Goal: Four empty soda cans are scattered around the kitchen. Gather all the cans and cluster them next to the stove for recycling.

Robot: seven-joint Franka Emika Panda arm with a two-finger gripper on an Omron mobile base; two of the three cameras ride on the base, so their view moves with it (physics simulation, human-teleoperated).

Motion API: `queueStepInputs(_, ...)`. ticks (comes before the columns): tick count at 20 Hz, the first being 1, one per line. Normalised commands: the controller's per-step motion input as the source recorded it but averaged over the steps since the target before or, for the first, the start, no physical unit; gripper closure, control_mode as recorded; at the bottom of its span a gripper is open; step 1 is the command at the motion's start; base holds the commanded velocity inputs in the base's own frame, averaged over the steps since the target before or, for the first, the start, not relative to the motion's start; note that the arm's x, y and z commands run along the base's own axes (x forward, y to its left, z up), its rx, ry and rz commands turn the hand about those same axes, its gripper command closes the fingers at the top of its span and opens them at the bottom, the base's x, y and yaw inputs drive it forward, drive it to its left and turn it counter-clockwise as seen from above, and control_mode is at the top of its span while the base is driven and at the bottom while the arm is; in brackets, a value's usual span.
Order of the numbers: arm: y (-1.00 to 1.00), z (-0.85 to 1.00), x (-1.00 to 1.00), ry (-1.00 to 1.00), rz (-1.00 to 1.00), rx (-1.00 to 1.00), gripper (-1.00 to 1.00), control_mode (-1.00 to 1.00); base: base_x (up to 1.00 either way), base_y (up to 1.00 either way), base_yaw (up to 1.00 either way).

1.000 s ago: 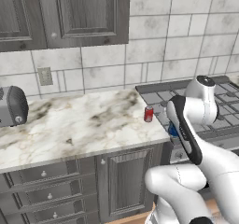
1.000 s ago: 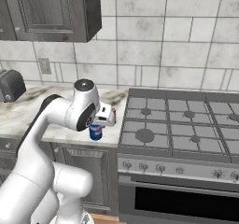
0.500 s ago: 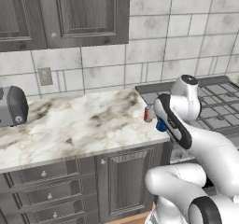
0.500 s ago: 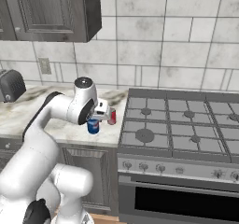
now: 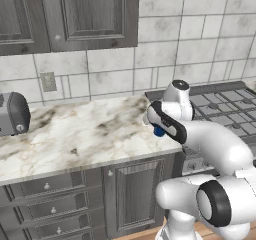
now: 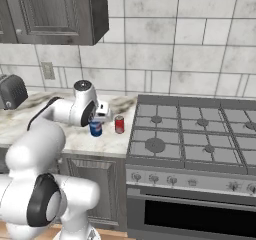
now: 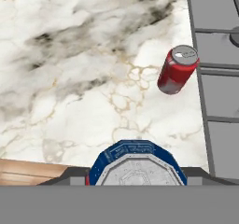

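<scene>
Blue can point(image 6: 95, 128) half-hidden by the end effector point(image 6: 96, 123) clamped on it; red can point(image 6: 119, 124) beside.

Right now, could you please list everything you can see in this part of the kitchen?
blue can: one, blue, held above the marble counter, under the gripper.
red can: one, red, upright on the counter between the blue can and the stove.
stove: one, grey with grey grates, right of the counter.
counter: one, white marble with dark veins.
toaster: one, grey, at the counter's left end.
wall outlet: one, pale, on the tiled wall.
upper cabinets: dark grey, above the counter.
lower cabinets: dark grey, doors and drawers.
gripper: one, at the blue can's top, gripping it.
</scene>
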Motion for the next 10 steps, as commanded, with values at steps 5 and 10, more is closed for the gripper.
queueStepInputs(5, 0.2, 0.0, 0.57, 0.0, 0.0, 0.0, 1.0, -1.0, 0.0, 0.0, 0.0)
queueStepInputs(10, 0.03, -0.09, 0.46, 0.0, 0.0, -0.02, 1.0, -1.0, 0.0, 0.0, 0.0)
